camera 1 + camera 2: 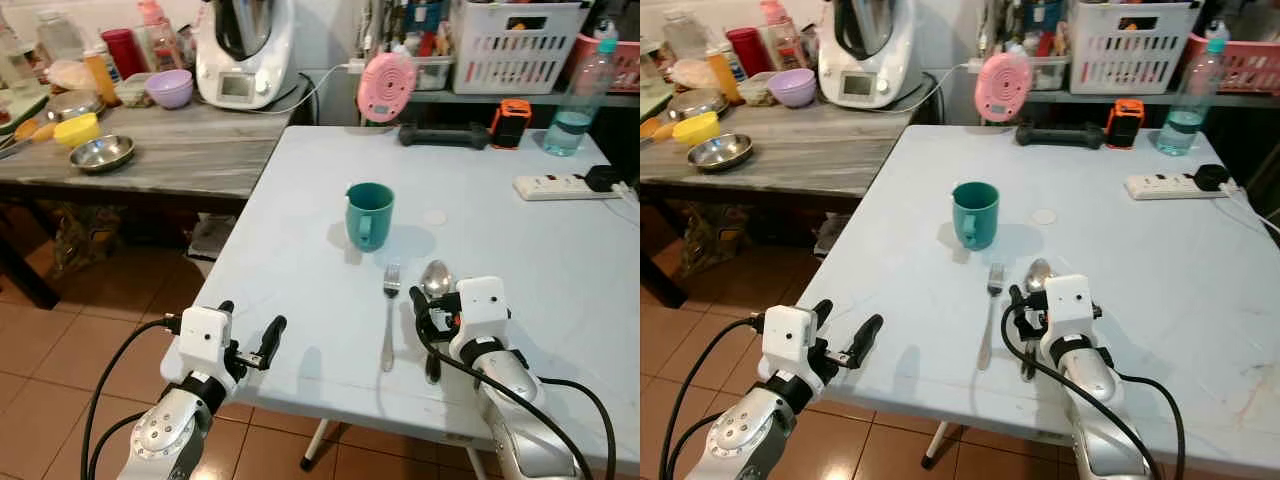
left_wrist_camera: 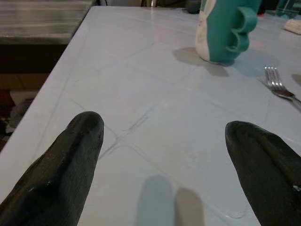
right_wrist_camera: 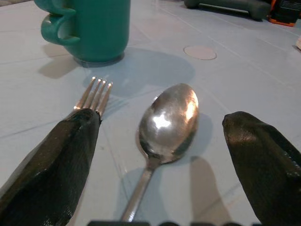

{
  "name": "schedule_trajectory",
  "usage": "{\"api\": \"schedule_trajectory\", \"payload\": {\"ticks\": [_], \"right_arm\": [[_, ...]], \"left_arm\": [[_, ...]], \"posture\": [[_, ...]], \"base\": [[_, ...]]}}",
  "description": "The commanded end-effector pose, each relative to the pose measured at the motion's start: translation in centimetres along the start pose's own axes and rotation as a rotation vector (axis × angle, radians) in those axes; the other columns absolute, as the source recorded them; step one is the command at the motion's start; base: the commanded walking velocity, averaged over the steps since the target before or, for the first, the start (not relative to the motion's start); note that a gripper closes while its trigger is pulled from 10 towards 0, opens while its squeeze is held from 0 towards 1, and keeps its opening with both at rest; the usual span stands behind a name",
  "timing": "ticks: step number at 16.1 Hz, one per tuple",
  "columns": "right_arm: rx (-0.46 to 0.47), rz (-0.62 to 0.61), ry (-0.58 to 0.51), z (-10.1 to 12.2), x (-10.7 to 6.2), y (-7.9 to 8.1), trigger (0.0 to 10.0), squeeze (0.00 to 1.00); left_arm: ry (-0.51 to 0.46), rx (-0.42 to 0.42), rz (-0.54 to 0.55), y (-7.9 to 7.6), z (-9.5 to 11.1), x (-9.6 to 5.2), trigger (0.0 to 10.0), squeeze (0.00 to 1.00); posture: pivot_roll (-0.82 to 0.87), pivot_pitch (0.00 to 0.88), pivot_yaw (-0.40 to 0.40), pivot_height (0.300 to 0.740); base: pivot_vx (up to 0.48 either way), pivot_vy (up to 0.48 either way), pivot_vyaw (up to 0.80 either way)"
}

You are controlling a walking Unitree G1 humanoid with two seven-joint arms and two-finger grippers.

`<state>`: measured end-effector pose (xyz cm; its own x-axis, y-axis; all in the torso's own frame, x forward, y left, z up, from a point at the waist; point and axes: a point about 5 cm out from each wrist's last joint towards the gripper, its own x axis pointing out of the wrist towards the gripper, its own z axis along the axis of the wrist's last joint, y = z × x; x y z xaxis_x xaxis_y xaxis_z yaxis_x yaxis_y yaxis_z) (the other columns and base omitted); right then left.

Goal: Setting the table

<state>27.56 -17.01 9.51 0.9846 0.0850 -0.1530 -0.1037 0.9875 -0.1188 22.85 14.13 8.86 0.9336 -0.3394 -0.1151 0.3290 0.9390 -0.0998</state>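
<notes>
With the right gripper spread wide and empty, the spoon lies between its fingers and the fork could be nudged by one.

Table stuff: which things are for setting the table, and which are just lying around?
For the job: teal mug, fork, spoon, open right gripper.

Lying about: water bottle, power strip, pink gadget, steel bowl.

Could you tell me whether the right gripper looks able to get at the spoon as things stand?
Probably yes. The right gripper is open just above the table, with the spoon lying between its fingers. The fork lies close beside the spoon, so it may get nudged.
</notes>
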Motion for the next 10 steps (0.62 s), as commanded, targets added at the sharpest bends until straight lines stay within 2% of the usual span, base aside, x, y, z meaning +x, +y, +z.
{"api": "schedule_trajectory", "payload": {"ticks": [1,6,7,8,10], "right_arm": [[0.0,0.009,-0.035,0.8,0.1,0.3,10.0,0.0],[0.051,0.045,-0.087,2.5,0.1,1.4,10.0,0.0],[0.07,0.058,-0.105,3.2,0.1,1.7,10.0,0.0],[0.123,0.094,-0.123,4.6,-0.1,2.8,10.0,0.0],[0.161,0.09,-0.081,4.4,-0.4,3.2,10.0,0.0]], "left_arm": [[-0.015,0.033,0.008,0.4,0.6,0.2,10.0,0.0],[-0.03,0.066,-0.088,0.0,1.6,-0.1,10.0,0.0],[-0.028,0.07,-0.104,0.1,1.7,-0.3,10.0,0.0],[-0.011,0.086,-0.145,0.0,1.8,-0.6,10.0,0.0],[0.005,0.096,-0.171,-0.4,1.6,-0.7,10.0,0.0]], "posture": [[-0.23,0.03,0.065,0.74],[-0.22,0.039,0.073,0.74],[-0.22,0.047,0.078,0.74],[-0.22,0.06,0.09,0.74],[-0.22,0.069,0.102,0.74]], "base": [[0.0,0.0,0.0],[0.0,0.0,0.0],[0.0,0.0,0.0],[0.0,0.0,0.0],[0.0,0.0,0.0]]}}
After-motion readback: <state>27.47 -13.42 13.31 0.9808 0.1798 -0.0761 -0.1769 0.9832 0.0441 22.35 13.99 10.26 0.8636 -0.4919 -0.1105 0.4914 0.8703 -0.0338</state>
